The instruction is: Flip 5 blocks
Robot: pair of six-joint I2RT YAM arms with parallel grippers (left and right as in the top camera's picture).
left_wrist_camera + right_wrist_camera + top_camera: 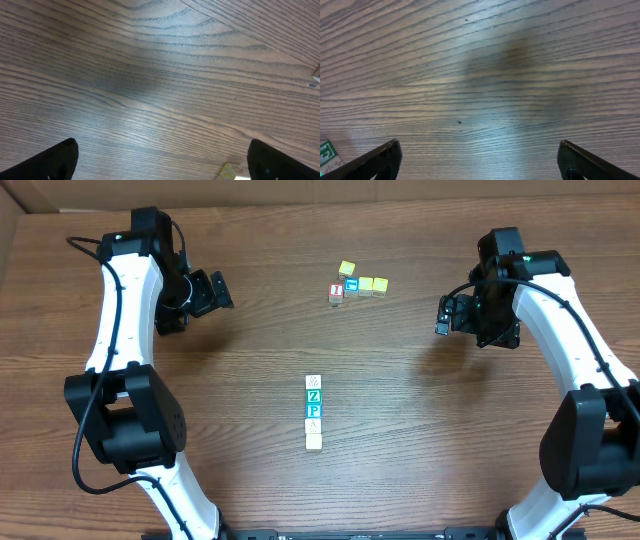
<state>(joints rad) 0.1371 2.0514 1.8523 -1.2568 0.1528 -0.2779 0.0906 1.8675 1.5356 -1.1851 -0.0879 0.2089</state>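
Note:
Several small blocks stand in a column at the table's middle in the overhead view: a whitish one (314, 382), the green Z (314, 395), the teal P (314, 410), another whitish one (314, 424) and a yellow-tan one (314, 441). My left gripper (215, 292) hovers open at the back left, far from them. My right gripper (445, 315) is open at the back right. In the left wrist view the open left gripper (162, 165) holds nothing, and the same goes for the right gripper (480, 160) in its own view.
A cluster of other cubes lies at the back centre: a yellow cube (346, 269), a teal cube (351, 283), a red cube (336, 293) and two yellow ones (372, 285). A yellow cube (227, 172) shows by the left gripper's right finger; a green-and-white cube corner (327, 155) shows at the right wrist view's left edge.

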